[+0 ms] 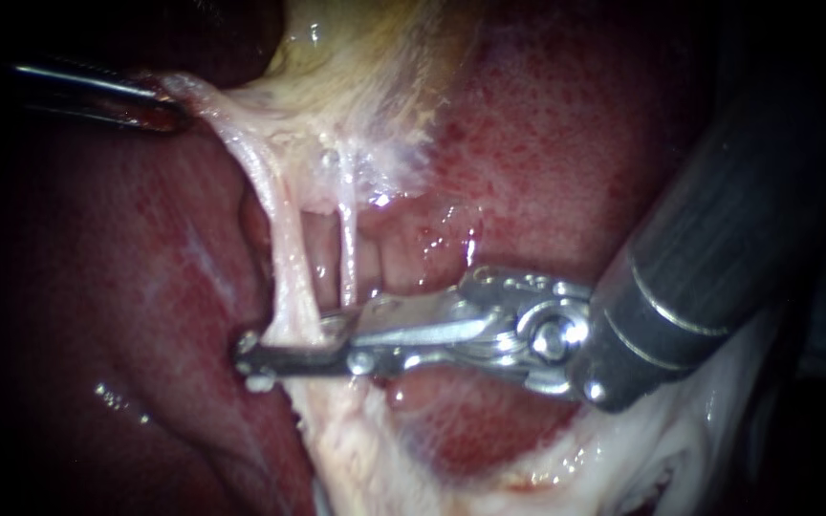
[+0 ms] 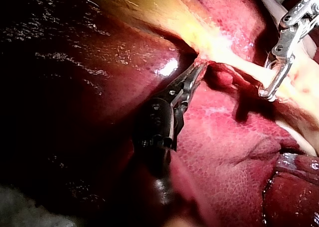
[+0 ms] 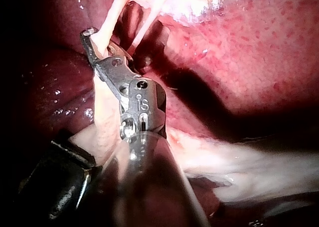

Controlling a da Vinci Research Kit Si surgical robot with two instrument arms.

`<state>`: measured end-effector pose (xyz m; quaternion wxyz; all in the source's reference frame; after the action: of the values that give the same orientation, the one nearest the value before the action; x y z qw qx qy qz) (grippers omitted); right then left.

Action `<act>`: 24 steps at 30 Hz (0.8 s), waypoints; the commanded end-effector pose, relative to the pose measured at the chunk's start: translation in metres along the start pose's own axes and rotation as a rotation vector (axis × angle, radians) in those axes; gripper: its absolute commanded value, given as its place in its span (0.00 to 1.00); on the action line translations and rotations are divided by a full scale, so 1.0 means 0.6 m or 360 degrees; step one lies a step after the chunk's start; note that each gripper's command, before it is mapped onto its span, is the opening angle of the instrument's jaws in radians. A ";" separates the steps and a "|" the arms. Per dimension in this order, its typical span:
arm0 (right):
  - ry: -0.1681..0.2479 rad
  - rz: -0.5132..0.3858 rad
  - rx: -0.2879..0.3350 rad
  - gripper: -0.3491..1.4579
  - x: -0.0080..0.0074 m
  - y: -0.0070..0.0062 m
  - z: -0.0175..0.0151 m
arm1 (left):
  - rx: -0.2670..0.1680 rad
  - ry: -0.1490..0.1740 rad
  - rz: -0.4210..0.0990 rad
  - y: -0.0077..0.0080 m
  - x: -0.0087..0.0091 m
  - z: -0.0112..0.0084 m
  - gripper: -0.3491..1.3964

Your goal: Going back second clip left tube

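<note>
The left tube (image 1: 284,258), the thicker, pale pink, glistening strand of the two, runs taut down to my right instrument (image 1: 250,355). That instrument's silver, slotted metal jaws lie closed across the tube from both sides, low on its length. I cannot make out whether a clip sits on the tube there, because the jaws hide that stretch.

Just beside it hangs the thin, whitish right tube (image 1: 347,253). It comes down to the upper jaw nearer the hinge; I cannot tell whether they touch. Behind and beneath both lies the dark red, speckled liver (image 1: 547,153), close under the lower jaw.

At the upper end my left instrument (image 1: 169,107), slim and dark, has its jaws closed on the pale whitish membrane (image 1: 217,110) that leads into the left tube, holding it stretched.

As I judge it, the main risk is drawing the right instrument back before its jaws have parted. The tube is pulled from the other end, so any drag could tear it or shift a clip. Backing out askew could catch the thin right tube on the upper jaw. A low path could scrape the liver. More pull from the left instrument would make each of these worse — the tube has little slack.
</note>
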<state>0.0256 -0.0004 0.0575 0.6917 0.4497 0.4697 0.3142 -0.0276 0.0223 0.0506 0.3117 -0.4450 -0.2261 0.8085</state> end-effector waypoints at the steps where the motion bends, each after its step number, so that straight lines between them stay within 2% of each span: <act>1: 0.0001 -0.0039 -0.0012 0.21 -0.0001 0.0003 0.0002 | 0.0000 0.0000 0.0000 0.0000 0.0000 0.0000 0.00; 2: -0.0004 -0.0105 -0.0010 0.26 -0.0002 0.0008 0.0006 | 0.0001 0.0000 0.0000 0.0000 0.0000 0.0000 0.00; 5: 0.0018 -0.0157 -0.0054 0.41 -0.0005 0.0025 0.0013 | 0.0001 0.0000 0.0000 0.0000 -0.0001 0.0000 0.00; 10: 0.0085 -0.0267 -0.0186 0.47 -0.0008 0.0054 0.0007 | 0.0001 0.0000 0.0001 0.0000 -0.0001 0.0001 0.00; 14: 0.0087 -0.0300 -0.0197 0.47 -0.0015 0.0068 -0.0015 | 0.0000 0.0000 0.0001 -0.0001 -0.0002 0.0000 0.00; 20: 0.0076 -0.0413 -0.0202 0.47 -0.0031 0.0064 -0.0062 | -0.0001 0.0000 0.0002 -0.0003 -0.0003 -0.0001 0.00; 24: 0.0051 -0.0591 -0.0188 0.47 -0.0042 0.0051 -0.0103 | -0.0001 0.0000 0.0002 -0.0004 -0.0004 -0.0002 0.00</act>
<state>0.0182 0.0006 0.0601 0.7591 0.3009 0.5411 0.2010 -0.0274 0.0223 0.0509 0.3113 -0.4450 -0.2257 0.8088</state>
